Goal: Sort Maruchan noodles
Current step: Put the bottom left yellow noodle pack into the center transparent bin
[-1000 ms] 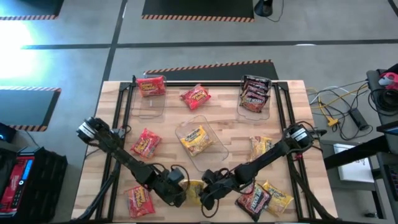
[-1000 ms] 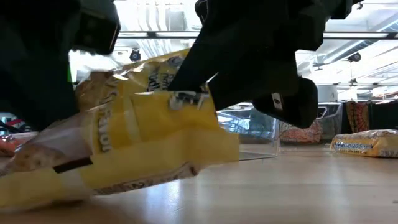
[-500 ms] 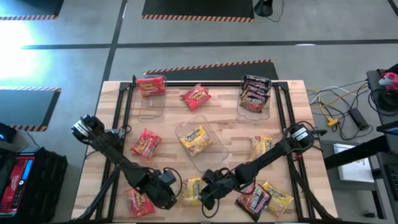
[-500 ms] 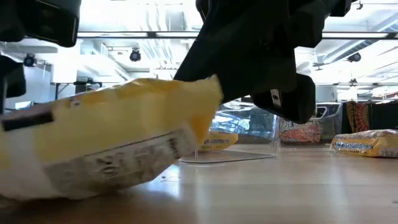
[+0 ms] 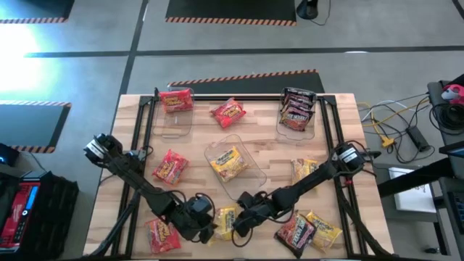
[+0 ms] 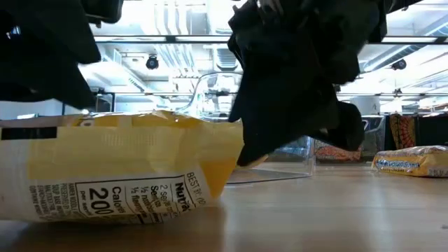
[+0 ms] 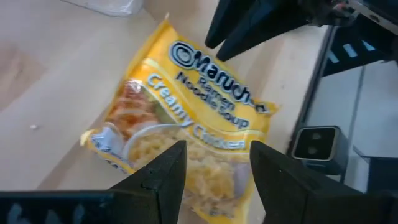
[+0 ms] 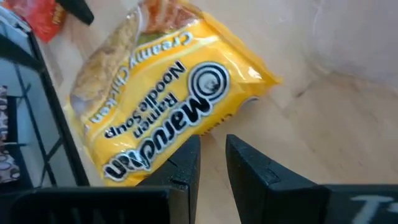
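A yellow Maruchan noodles packet (image 5: 226,221) lies tilted on the wooden table near its front edge, print side up (image 7: 205,118) (image 8: 168,106) (image 6: 119,171). My left gripper (image 5: 203,222) is on its left, open, its fingers standing over the packet's near end (image 7: 211,180). My right gripper (image 5: 243,216) is on the packet's right, its two fingers a narrow gap apart with bare wood between them (image 8: 213,155). Its fingertips sit right at the packet's long edge (image 8: 186,138). My left gripper hangs over the packet's end, and I see nothing pinched between its fingers. My right gripper comes slanting down from the table's right, its fingertips (image 8: 188,149) at the packet's long edge. Whether they touch it, I cannot tell.
Three clear bins stand farther back: one far left (image 5: 174,119) with a red packet, a middle one (image 5: 250,170) with a yellow packet, one far right (image 5: 297,127) with dark packets. Loose packets lie about: red (image 5: 228,112) (image 5: 170,167) (image 5: 163,233), yellow (image 5: 304,172) (image 5: 324,228), dark (image 5: 296,232).
The yellow packet, tipped up on one end a second ago, is still tilted up from the table. My left gripper has risen a little, still over the packet.
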Robot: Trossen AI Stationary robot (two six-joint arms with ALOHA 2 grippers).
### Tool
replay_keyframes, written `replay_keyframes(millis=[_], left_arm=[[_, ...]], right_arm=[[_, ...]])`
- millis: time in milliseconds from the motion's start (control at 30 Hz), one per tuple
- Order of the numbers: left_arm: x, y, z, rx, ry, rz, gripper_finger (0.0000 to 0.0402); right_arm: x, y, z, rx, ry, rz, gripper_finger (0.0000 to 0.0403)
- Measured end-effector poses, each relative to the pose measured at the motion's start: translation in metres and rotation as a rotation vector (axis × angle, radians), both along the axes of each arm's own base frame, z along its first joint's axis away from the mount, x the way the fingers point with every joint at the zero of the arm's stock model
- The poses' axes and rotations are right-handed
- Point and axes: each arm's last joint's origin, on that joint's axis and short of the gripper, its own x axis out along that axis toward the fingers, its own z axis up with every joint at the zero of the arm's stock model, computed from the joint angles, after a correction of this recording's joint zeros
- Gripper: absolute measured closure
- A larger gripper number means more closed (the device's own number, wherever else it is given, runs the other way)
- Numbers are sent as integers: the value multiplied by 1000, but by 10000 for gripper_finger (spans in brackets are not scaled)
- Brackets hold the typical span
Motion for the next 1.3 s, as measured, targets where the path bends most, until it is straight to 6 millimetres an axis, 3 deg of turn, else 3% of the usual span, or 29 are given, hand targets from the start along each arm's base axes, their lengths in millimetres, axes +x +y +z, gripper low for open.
replay_keyframes(millis=[233,733,1300], left_arm=[[7,-3,-16,-23,22,-10,242],[2,-2,-27,-62,65,-19,242],[-9,-4,-36,-79,87,-36,242]], right_arm=[[1,1,1,18,-6,-13,337],[6,5,7,145,-59,-17,334],[7,6,8,166,-70,-16,208]])
